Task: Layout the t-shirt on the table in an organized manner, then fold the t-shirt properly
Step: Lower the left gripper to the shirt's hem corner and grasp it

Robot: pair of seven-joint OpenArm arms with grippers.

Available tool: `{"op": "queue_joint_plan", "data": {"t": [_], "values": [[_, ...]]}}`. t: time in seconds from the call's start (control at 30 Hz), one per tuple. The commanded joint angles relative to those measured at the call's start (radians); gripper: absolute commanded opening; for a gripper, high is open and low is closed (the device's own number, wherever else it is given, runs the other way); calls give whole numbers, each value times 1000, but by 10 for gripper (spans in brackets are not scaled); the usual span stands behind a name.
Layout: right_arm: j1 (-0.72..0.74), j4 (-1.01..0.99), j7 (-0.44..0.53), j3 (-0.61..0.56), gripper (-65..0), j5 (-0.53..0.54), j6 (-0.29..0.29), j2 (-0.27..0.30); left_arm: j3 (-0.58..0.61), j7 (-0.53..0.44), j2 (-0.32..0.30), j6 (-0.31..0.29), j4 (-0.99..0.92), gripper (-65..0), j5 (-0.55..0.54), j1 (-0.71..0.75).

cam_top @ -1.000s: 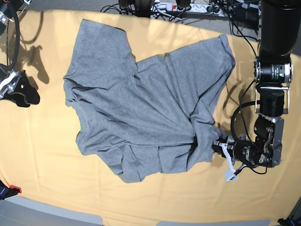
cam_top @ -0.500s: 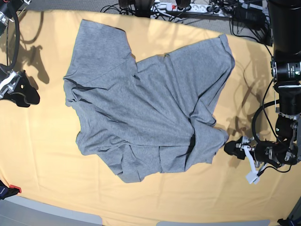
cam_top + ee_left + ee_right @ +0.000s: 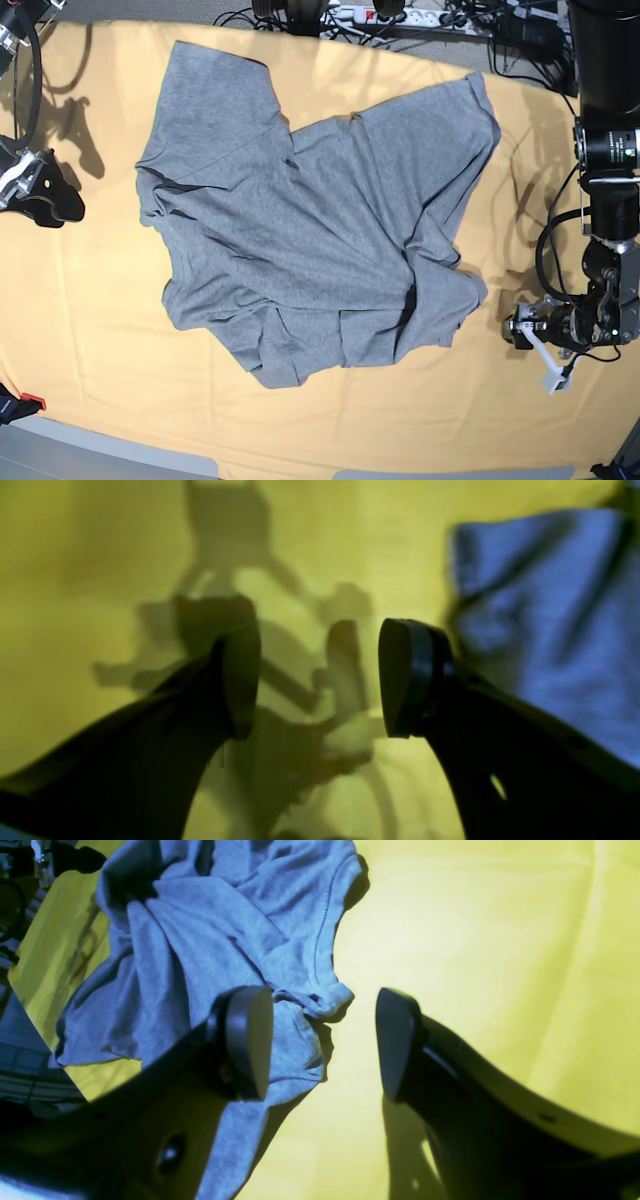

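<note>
Left gripper [image 3: 319, 677]: fingers [image 3: 400, 675] spread apart, holding nothing, low over bare yellow bench [image 3: 100, 555]; grey t-shirt [image 3: 545, 610] edge just beside them. Right gripper [image 3: 324, 1040]: fingers parted, empty, raised over bare bench beside the shirt. Base view: t-shirt [image 3: 310, 230] lies rumpled mid-bench, plain side up, folds bunched at its near corner. Cables and power strip [image 3: 385, 14] beyond far edge.

base view overhead, straight down; 2 wrist views low, close, along each pincer, sharing t-shirt [image 3: 310, 215] edge
</note>
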Motion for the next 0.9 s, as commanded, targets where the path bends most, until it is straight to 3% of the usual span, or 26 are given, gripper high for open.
{"op": "queue_joint_plan", "data": {"t": [0.0,0.07,0.23,0.37,0.57,0.77,0.87], "values": [[13,18,19,7,-307,26,5,23,-7,-15,-19,2,15,-268,1,-28],[13,18,19,7,-307,26,5,23,-7,-14,-19,-31,15,-268,-6,-16],[13,18,19,7,-307,26,5,23,-7,-11,-18,-257,15,-268,-137,25],[13,18,19,7,-307,25,5,23,-7,-33,-13,-319,15,-268,-199,45],[12,18,19,7,-307,25,5,23,-7,-216,-5,-328,14,-268,-208,53],[10,18,19,7,-307,25,5,23,-7,-366,48,-327,14,-268,-63,67],[10,18,19,7,-307,25,5,23,-7,-417,84,-283,14,-257,-3,76]]}}
